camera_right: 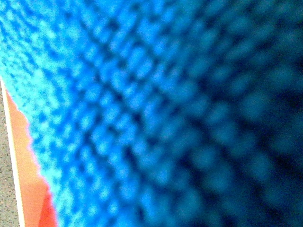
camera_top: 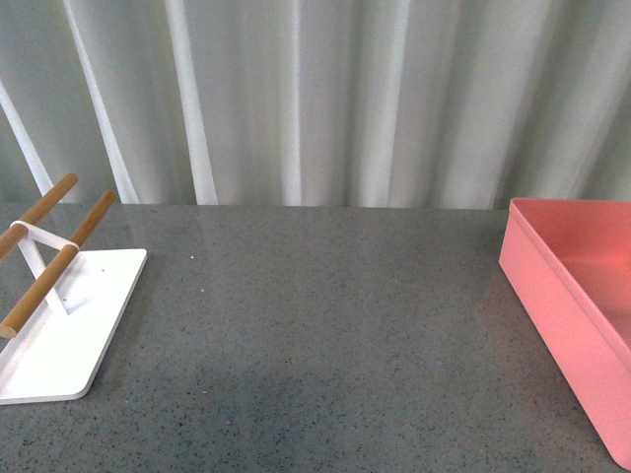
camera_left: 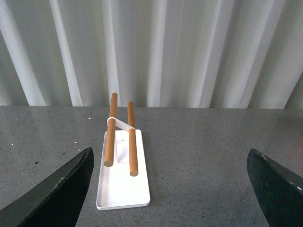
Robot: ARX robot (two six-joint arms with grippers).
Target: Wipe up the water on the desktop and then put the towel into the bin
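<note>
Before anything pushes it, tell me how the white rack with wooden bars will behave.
The rack probably slides rather than tips: its broad flat base lies flush on the desktop. A push high on the wooden bars might rock it, since a thin white support carries them.

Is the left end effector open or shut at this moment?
Open: the left end effector shows its two dark fingers far apart in the left wrist view, holding nothing; the rack shows in the gap.
</note>
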